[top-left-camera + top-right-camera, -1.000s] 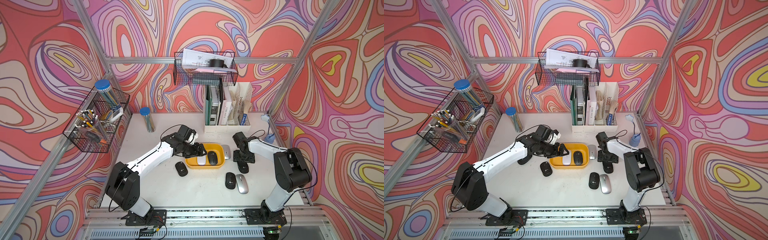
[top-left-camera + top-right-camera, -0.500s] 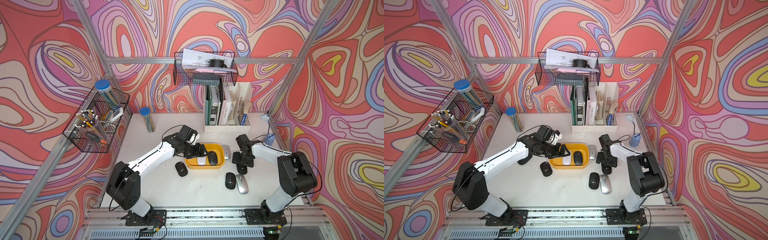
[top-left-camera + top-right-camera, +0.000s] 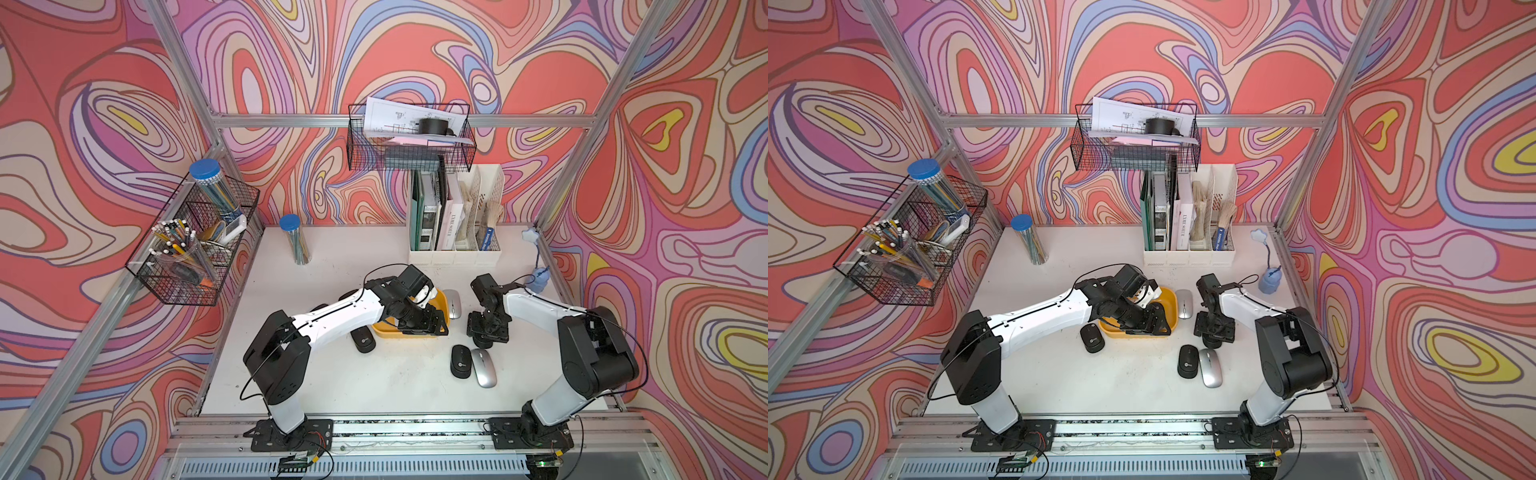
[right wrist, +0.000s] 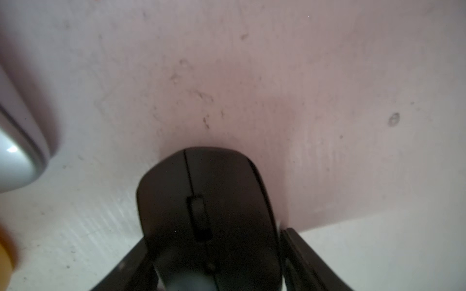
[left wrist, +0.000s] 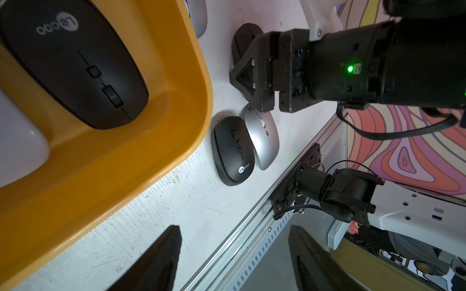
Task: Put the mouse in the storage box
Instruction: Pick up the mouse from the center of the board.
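The right gripper (image 4: 214,248) straddles the black mouse (image 4: 206,201) on the white table (image 4: 252,75). Its pinch should seat squarely on both flanks before lifting, then carry the mouse to the yellow storage box (image 5: 161,161), at nine o'clock in both top views. Its jaws sit narrow around the mouse, but a firm hold cannot be confirmed. The left gripper (image 5: 234,234) hangs spread and empty beside the box.

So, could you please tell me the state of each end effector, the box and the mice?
Left end effector: open, empty.
Right end effector: around a black mouse on the table, grip unclear.
Box: holds a second black mouse and a white mouse.
Six other mice: on the table, outside the box.
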{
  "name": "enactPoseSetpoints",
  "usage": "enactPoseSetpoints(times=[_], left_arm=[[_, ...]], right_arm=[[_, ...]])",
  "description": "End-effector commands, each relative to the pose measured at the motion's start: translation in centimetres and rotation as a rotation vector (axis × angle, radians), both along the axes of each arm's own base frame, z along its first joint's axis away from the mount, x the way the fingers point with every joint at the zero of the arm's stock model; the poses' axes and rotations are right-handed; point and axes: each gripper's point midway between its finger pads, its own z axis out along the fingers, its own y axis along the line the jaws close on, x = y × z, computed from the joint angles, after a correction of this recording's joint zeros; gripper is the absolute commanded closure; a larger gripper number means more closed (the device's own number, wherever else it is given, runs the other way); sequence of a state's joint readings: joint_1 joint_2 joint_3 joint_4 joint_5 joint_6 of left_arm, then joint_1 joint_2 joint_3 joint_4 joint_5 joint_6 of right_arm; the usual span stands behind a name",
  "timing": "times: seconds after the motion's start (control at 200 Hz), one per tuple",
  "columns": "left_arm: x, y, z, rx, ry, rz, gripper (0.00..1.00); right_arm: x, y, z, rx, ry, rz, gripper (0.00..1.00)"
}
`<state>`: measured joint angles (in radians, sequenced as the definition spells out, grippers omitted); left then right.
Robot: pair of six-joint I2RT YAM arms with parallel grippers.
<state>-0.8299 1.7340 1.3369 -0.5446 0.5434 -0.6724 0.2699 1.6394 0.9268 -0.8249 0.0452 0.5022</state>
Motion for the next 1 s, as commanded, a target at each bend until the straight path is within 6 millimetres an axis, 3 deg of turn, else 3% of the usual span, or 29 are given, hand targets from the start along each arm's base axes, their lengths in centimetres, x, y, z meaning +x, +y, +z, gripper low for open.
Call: enactPoseSetpoints(times=[0.0,0.2,0.315,0.756,0.991], left_arm=[[0.6,-0.4,0.3,-0.010,-0.019,-0.011,0.26],[0.5,-0.2,0.1,-0.001,-0.021,-0.008,0.26],[0.5,0.2,0.1,0.013,-0.028,-0.002,0.26],[1.7,0.2,-0.4,0.052,-0.045,0.043,0.26],[3.3,0.9,-0.1,0.065,-0.076,0.088,0.26]], right_arm=[[-0.7,-0.7,-0.3,-0.046,0.031,0.012,0.35],[1.0,-0.8,-1.1,-0.077,0.018,0.055,0.53],[1.4,0.0,-0.3,-0.022,-0.028,0.057,0.63],[2.1,0.1,6.4,0.006,-0.204,0.062,0.65],[1.8,3.8,10.1,0.093,-0.271,0.133,0.64]])
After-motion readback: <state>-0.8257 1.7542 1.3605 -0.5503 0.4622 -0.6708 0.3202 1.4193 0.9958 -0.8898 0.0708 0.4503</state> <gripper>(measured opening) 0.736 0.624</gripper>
